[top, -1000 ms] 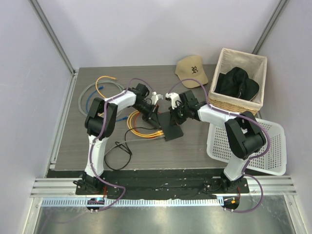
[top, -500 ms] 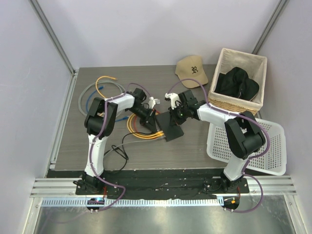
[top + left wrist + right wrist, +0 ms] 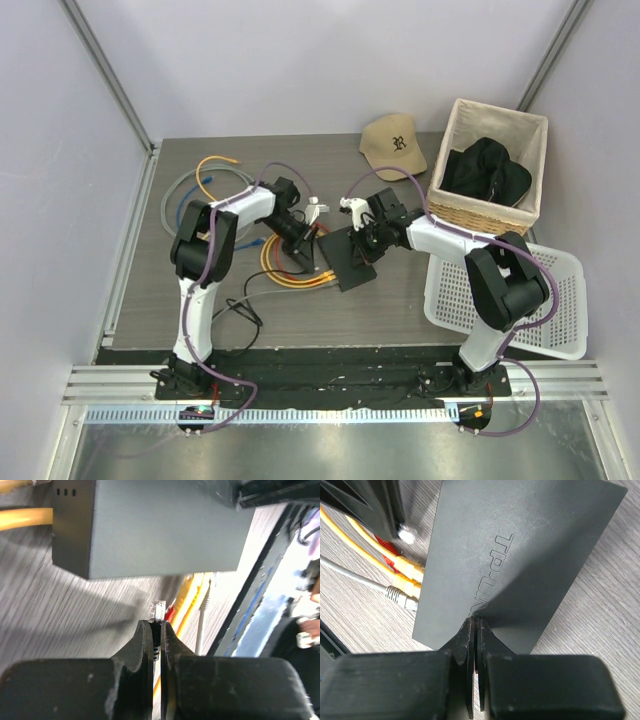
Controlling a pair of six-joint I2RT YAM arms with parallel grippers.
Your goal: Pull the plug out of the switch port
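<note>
The switch [image 3: 350,262], a flat black box, lies mid-table; its lettered top [image 3: 520,555] fills the right wrist view. My right gripper [image 3: 475,621] is shut, its tips resting on the switch's top [image 3: 361,240]. Two yellow plugs [image 3: 410,577] and a grey one [image 3: 400,596] sit in the switch's side. My left gripper [image 3: 159,624] is shut on a clear plug [image 3: 159,611] with a black cable, held just clear of the switch [image 3: 150,525], at its left end in the top view [image 3: 310,248].
Yellow cables [image 3: 285,270] coil left of the switch, a black cable [image 3: 245,300] trails toward the near edge, and grey, orange and blue cables [image 3: 205,190] lie at the back left. A tan cap [image 3: 393,145], a wicker basket [image 3: 455,212] holding a black garment [image 3: 487,172], and a white tray [image 3: 545,310] stand to the right.
My left gripper has moved toward the near edge with the plug, and the black cable behind it has shifted. The right gripper stays on the switch.
</note>
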